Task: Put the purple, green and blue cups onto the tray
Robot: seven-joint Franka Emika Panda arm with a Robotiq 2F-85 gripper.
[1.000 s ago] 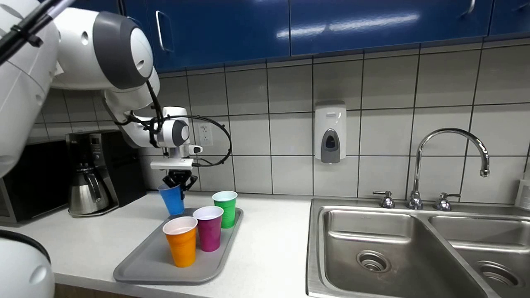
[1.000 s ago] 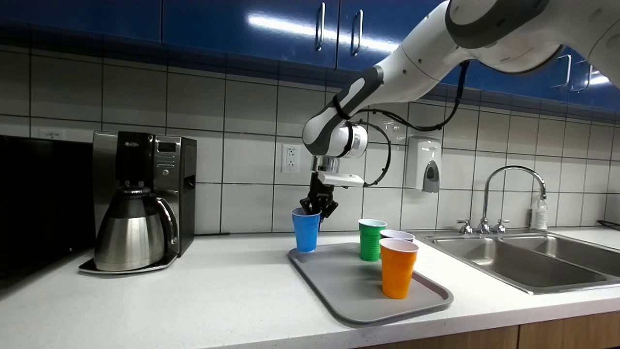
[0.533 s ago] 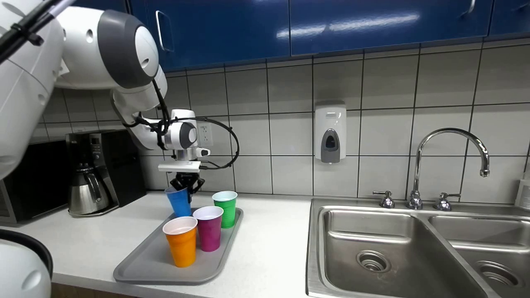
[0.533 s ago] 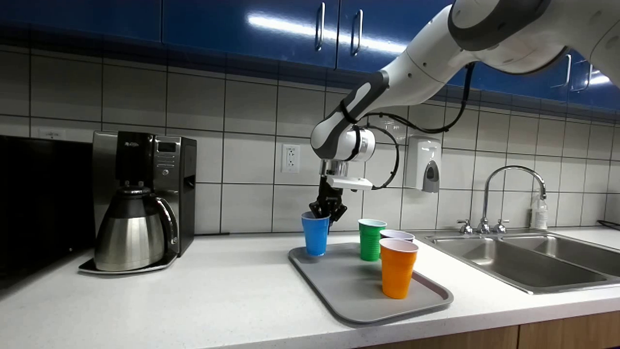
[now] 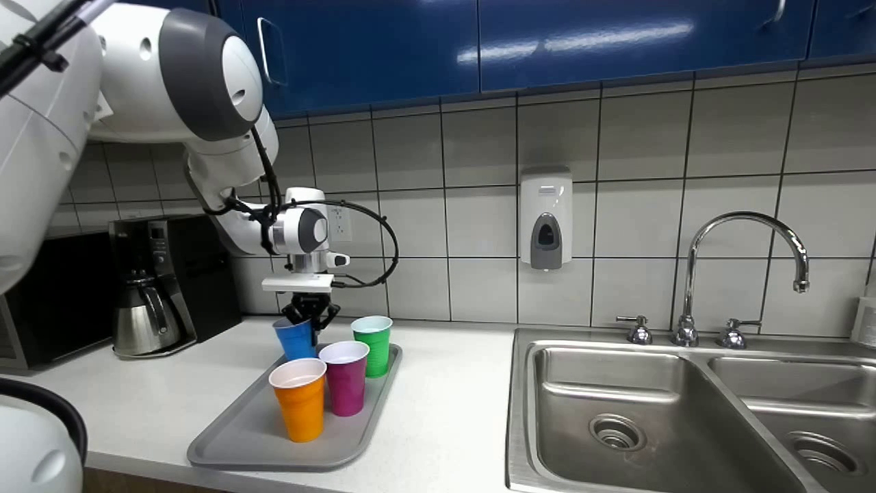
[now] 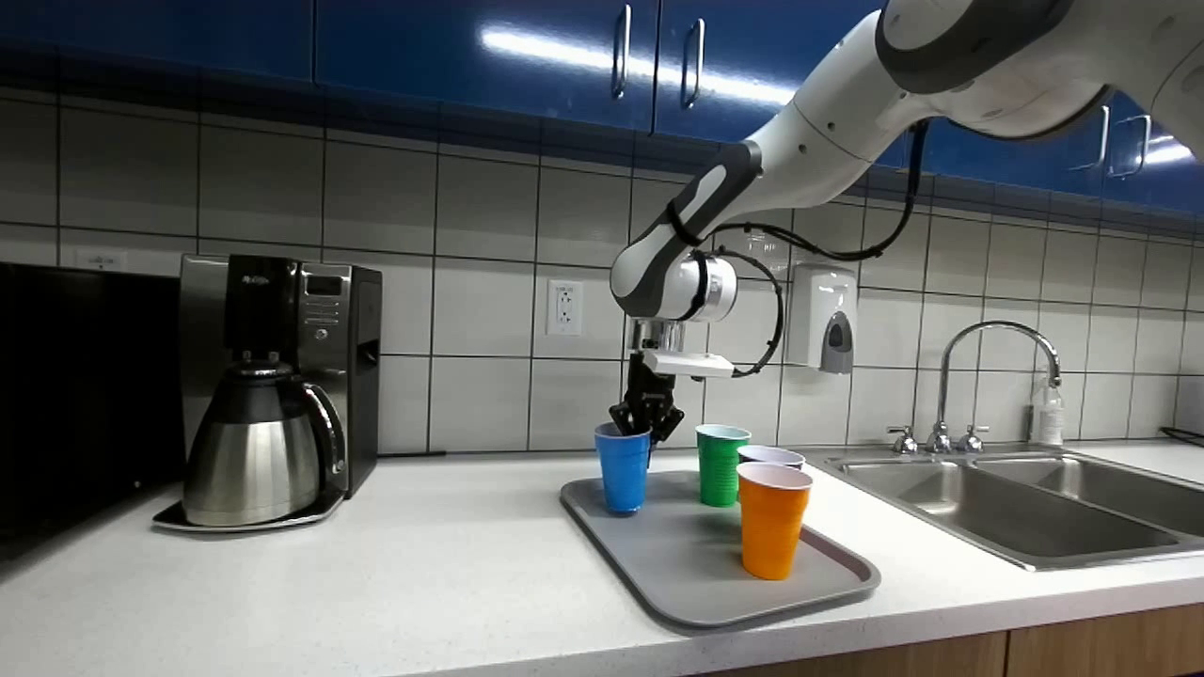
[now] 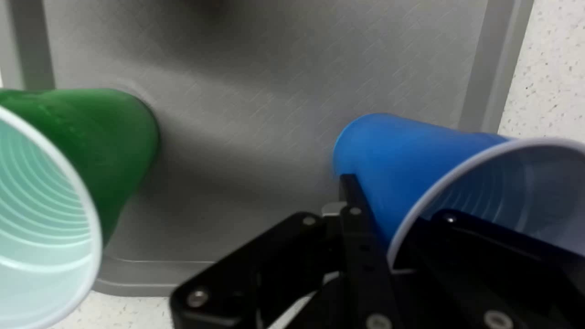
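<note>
1. We count the purple cup (image 5: 348,389) and the green cup (image 6: 719,472) as done: both stand upright on the tray (image 6: 677,569), so only the blue cup (image 6: 622,475) seems left to settle.
2. The orange cup (image 5: 302,409) stands on the tray too, just beside the purple one. The task does not name it, so we would leave it be.
3. The blue cup is over the back end of the tray, across from the green one; the wrist view shows gray tray between them. We think that spot suits it because it can go down without knocking a neighbor.
4. It is near upright, with its bottom inside the raised edge. Whether that bottom touches the tray or hangs just above, we cannot tell.
5. As for the gripper (image 7: 396,201), its fingers are closed on the thin side of the blue cup, one inside the rim and one outside. It holds nothing else.
6. We judge that this rim hold keeps the fingers off the tray and leaves the bottom free to land flat.
7. On release, we would rise straight up; the inside finger could catch the rim and tip the cup.
</note>
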